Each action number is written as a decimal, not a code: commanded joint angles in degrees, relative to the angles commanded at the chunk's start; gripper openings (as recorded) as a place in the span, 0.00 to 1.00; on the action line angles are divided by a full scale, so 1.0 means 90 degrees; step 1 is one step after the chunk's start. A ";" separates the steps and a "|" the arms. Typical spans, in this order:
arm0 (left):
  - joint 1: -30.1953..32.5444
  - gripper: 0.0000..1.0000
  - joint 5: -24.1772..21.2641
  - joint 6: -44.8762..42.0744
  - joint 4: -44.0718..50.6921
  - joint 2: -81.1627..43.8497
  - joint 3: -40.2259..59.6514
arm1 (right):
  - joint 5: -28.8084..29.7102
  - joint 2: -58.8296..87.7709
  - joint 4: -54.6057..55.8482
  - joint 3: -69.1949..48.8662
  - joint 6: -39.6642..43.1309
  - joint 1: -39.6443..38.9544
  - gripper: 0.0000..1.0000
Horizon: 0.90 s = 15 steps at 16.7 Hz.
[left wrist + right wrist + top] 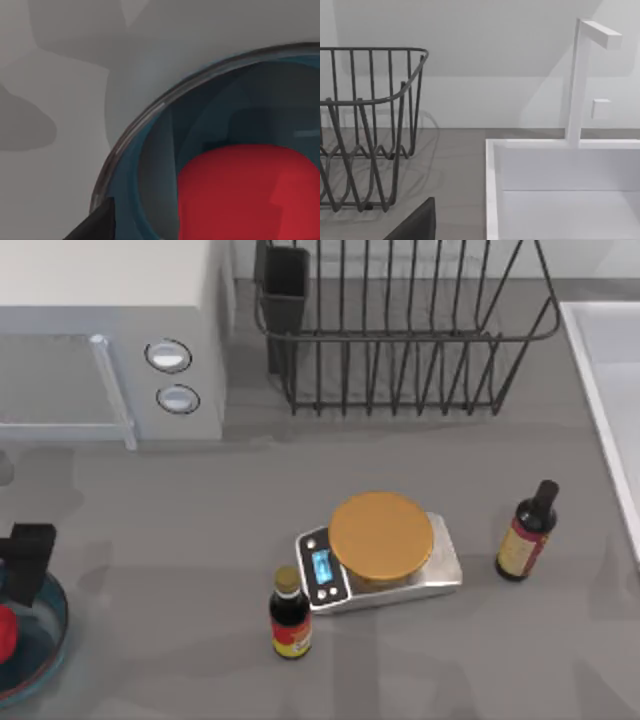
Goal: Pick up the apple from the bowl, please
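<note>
The blue bowl (58, 632) sits at the table's near left corner, partly cut off by the top view's edge. The red apple (5, 630) lies inside it. My left gripper (25, 558) hovers over the bowl's far rim, just beyond the apple and not touching it. Close up, the left wrist view has the apple (240, 195) resting low in the bowl (134, 126), with a dark part of the gripper at the picture's corner. My right gripper (415, 225) is parked off to the right, facing the sink.
A kitchen scale (440, 575) with an orange-brown disc (381, 537) stands mid-table, with one sauce bottle (290, 615) in front of it and another (527, 532) to its right. A microwave (110, 330) and wire dish rack (400, 330) line the back. The white sink (560, 185) is at the right.
</note>
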<state>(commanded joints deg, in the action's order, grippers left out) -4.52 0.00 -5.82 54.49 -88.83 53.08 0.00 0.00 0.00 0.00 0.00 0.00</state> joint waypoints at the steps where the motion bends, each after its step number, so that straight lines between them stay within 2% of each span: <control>1: -0.0006 1.00 0.0000 -0.0005 -0.0330 -0.0137 -0.0163 | 0.0000 0.0000 0.0000 0.0000 0.0000 0.0000 1.00; 6: -0.0033 1.00 0.0000 -0.0030 -0.1897 -0.0816 -0.0977 | 0.0000 0.0000 0.0000 0.0000 0.0000 0.0000 1.00; 12: -0.0040 1.00 0.0000 -0.0035 -0.2142 -0.0967 -0.1148 | 0.0000 0.0000 0.0000 0.0000 0.0000 0.0000 1.00; 15: -0.0040 0.77 0.0000 -0.0035 -0.2142 -0.0967 -0.1148 | 0.0000 0.0000 0.0000 0.0000 0.0000 0.0000 1.00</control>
<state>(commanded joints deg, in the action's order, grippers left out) -4.88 -0.01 -6.14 35.22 -97.53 42.75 0.00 0.00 0.00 0.00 0.00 0.00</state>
